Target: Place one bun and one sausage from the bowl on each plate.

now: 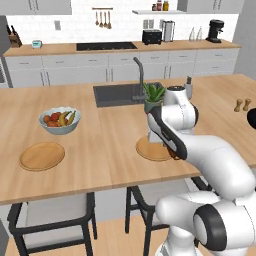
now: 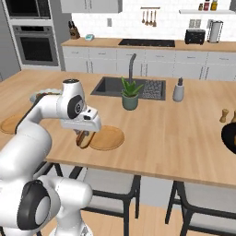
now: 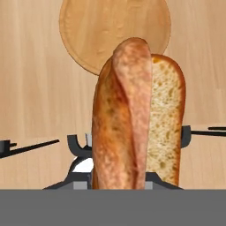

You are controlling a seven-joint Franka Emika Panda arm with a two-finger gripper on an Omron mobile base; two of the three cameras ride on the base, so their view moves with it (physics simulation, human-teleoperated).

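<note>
over the wooden counter [image 2: 175, 133], gripper [image 3: 132, 176] clamps a bun [image 3: 137, 114].

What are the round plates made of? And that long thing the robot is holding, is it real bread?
The plates look like matte light wood: tan, with faint grain in the hand view. The bun, held in the jaws, looks like baked bread: a brown crust and a pale, crumbly cut side. It is a rendered scene, though.

1. Fruit bowl [image 1: 60, 120], pale grey, sits on the island counter [image 1: 115, 145] at 9 o'clock of the sink [image 1: 120, 93].
2. Potted plant [image 2: 130, 94] stands at the sink's 6 o'clock edge.
3. Soap bottle [image 2: 178, 90] is at 3 o'clock of the sink.
4. Toaster [image 1: 152, 36] sits on the back counter.
</note>
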